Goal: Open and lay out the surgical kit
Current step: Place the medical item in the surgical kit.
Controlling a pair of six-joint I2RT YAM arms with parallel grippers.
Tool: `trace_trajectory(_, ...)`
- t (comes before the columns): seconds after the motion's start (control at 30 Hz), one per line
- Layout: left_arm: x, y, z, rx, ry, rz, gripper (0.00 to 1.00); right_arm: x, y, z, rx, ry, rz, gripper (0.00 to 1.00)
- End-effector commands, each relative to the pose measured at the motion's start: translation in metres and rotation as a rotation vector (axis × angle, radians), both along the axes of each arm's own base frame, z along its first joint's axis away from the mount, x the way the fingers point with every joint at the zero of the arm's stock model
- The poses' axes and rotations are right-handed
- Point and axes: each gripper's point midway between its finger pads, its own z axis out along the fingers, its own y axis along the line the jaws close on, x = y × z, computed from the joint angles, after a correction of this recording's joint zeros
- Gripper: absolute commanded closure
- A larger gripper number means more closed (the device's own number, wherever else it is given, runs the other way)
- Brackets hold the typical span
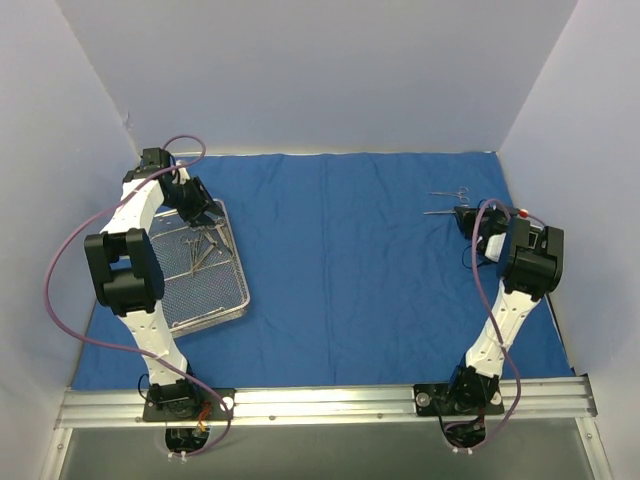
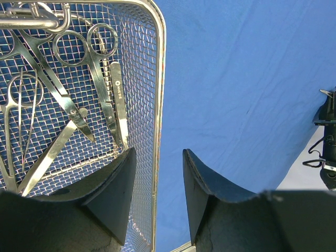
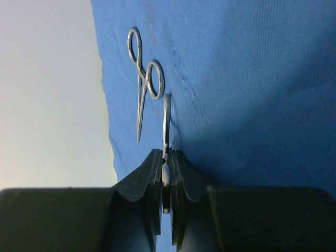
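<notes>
Cloth wrap lies spread; mesh tray at left holds instruments. Left gripper hangs half-open and empty over the tray's right rim. Right gripper pinches a thin instrument far right, beside ring-handled forceps.

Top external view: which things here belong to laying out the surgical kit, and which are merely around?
Job: blue cloth wrap; wire-mesh tray; instruments in the tray; scissor-handled instrument laid on the cloth; second instrument held in the right gripper.
Merely around: purple cables; metal rail; white walls.
</notes>
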Motion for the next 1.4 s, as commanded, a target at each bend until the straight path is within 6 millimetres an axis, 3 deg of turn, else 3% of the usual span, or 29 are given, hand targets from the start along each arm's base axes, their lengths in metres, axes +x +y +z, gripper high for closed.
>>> trace_trajectory(0.0,0.006,0.004,0.015,-0.005,-0.047,0.003,0.51,-0.007,-0.016,-0.004,-0.039,0.073,-0.034,0.92)
trace_trajectory(0.1,0.007,0.004,0.017,-0.003,-0.054,0.003,0.51,-0.011,-0.019,-0.005,-0.055,0.099,-0.03,0.84)
trace_trajectory(0.23,0.005,0.004,0.017,-0.004,-0.05,0.005,0.51,-0.012,-0.022,-0.005,-0.069,0.127,-0.019,0.62)
trace_trajectory(0.47,0.004,0.003,0.022,-0.005,-0.065,0.004,0.51,-0.022,-0.018,-0.006,-0.065,0.169,-0.005,0.47)
trace_trajectory(0.63,0.001,0.002,0.024,-0.008,-0.073,0.004,0.5,-0.032,-0.015,-0.003,-0.071,0.211,0.006,0.45)
trace_trajectory(0.77,-0.001,0.003,0.03,-0.005,-0.086,0.006,0.51,-0.045,-0.011,0.011,-0.068,0.229,0.001,0.45)
trace_trajectory(1.0,0.0,0.002,0.042,-0.004,-0.118,0.011,0.5,-0.068,-0.03,0.02,-0.101,0.3,-0.015,0.41)
trace_trajectory(1.13,-0.006,0.009,0.05,0.039,-0.121,0.031,0.5,-0.07,-0.034,0.042,-0.147,0.317,0.036,0.41)
trace_trajectory(1.23,-0.017,0.029,0.053,0.153,-0.088,0.09,0.49,-0.064,-0.017,0.055,-0.192,0.358,0.147,0.42)
trace_trajectory(1.3,-0.025,0.048,0.055,0.241,-0.07,0.138,0.47,-0.052,0.003,0.084,-0.25,0.392,0.259,0.43)
trace_trajectory(1.33,-0.028,0.054,0.054,0.265,-0.057,0.146,0.46,-0.059,0.034,0.08,-0.292,0.46,0.392,0.43)
trace_trajectory(1.37,-0.037,0.063,0.048,0.28,-0.007,0.162,0.46,-0.04,0.042,0.11,-0.351,0.408,0.432,0.43)
